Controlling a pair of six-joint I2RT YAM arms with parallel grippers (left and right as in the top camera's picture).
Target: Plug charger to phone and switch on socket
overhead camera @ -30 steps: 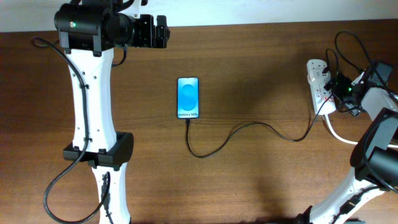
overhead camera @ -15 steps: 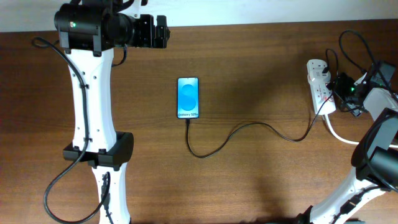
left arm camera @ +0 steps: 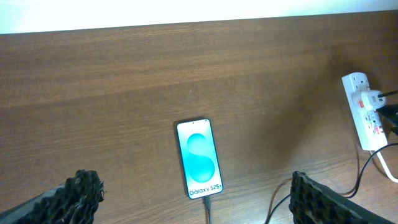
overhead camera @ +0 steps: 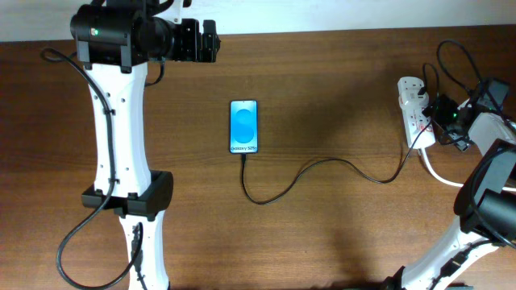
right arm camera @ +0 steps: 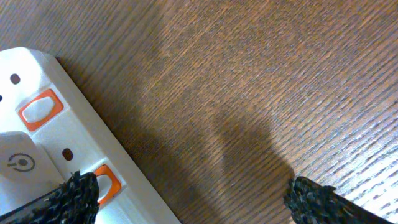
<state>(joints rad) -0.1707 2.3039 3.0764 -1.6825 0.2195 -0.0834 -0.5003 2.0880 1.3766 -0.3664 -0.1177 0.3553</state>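
Overhead: the phone [overhead camera: 244, 126] lies mid-table. The charger [overhead camera: 322, 165] runs from its near edge and looks plugged in, so the left gripper [overhead camera: 211, 40] sits idle beyond the phone. The socket [overhead camera: 413, 109] lies well right of the phone, with the right gripper [overhead camera: 442, 109] on it.

Left wrist: fingers spread wide, empty.

Right wrist: spread wide, empty, one fingertip [right arm camera: 78, 193] beside a switch [right arm camera: 107, 180], placed, I judge, for pressing.
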